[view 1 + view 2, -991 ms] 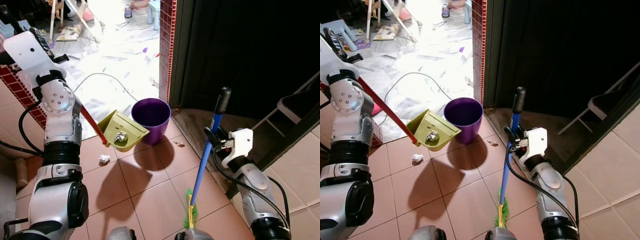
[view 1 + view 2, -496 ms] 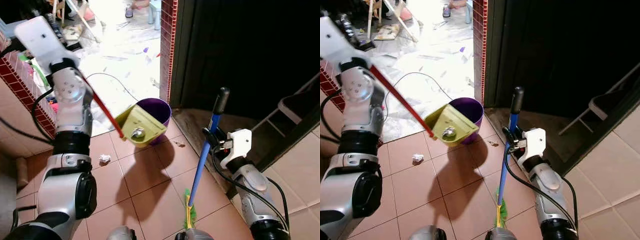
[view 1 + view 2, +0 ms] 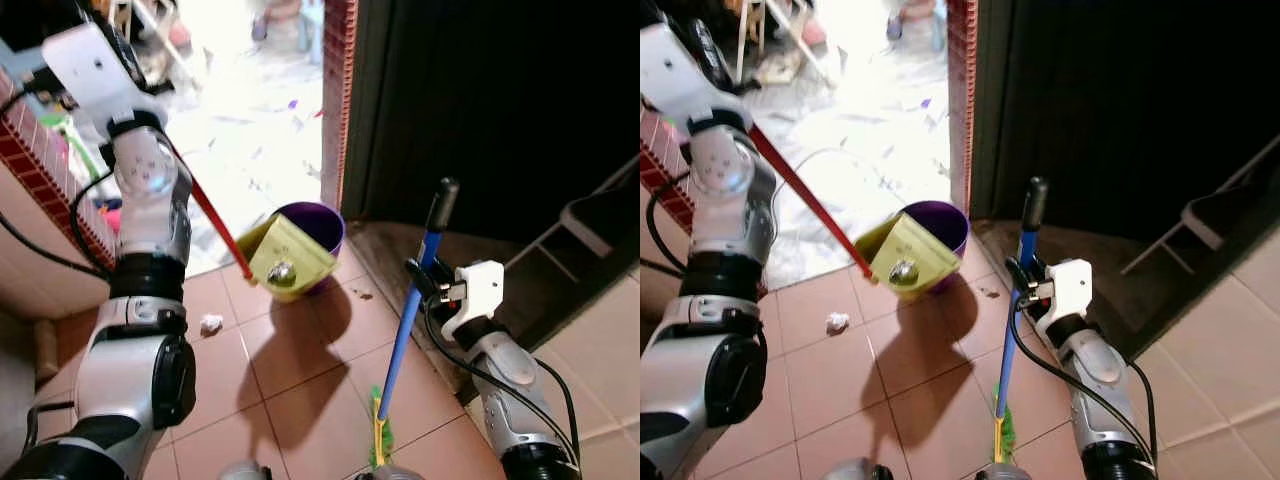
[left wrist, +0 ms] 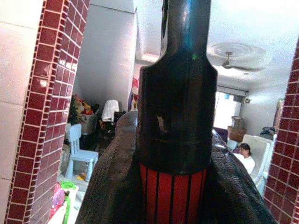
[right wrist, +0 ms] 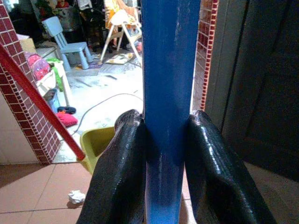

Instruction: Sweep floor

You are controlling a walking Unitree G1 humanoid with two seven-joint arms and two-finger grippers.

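Observation:
A yellow-green dustpan (image 3: 287, 256) hangs tilted at the rim of a purple bucket (image 3: 325, 222), with a crumpled grey ball (image 3: 281, 272) in it. Its red handle (image 3: 208, 212) runs up to my raised left arm, where my left gripper (image 4: 173, 154) is shut on the handle's black-and-red end. My right gripper (image 3: 425, 285) is shut on the blue broom handle (image 3: 408, 325), held upright. The broom's green and yellow bristles (image 3: 378, 435) rest on the tiles. A crumpled white paper (image 3: 210, 323) lies on the floor left of the bucket.
A red brick pillar (image 3: 337, 90) borders a dark doorway (image 3: 480, 100) behind the bucket. A tall red-tiled wall (image 3: 45, 165) stands at the left. A small scrap (image 3: 360, 293) lies right of the bucket. A chair (image 3: 600, 215) stands far right. A person (image 4: 244, 156) sits far off.
My left arm has lifted the dustpan, moved it right to the bucket rim and tipped it steeper. The ball has slid lower in the pan. The right arm and broom have held still.

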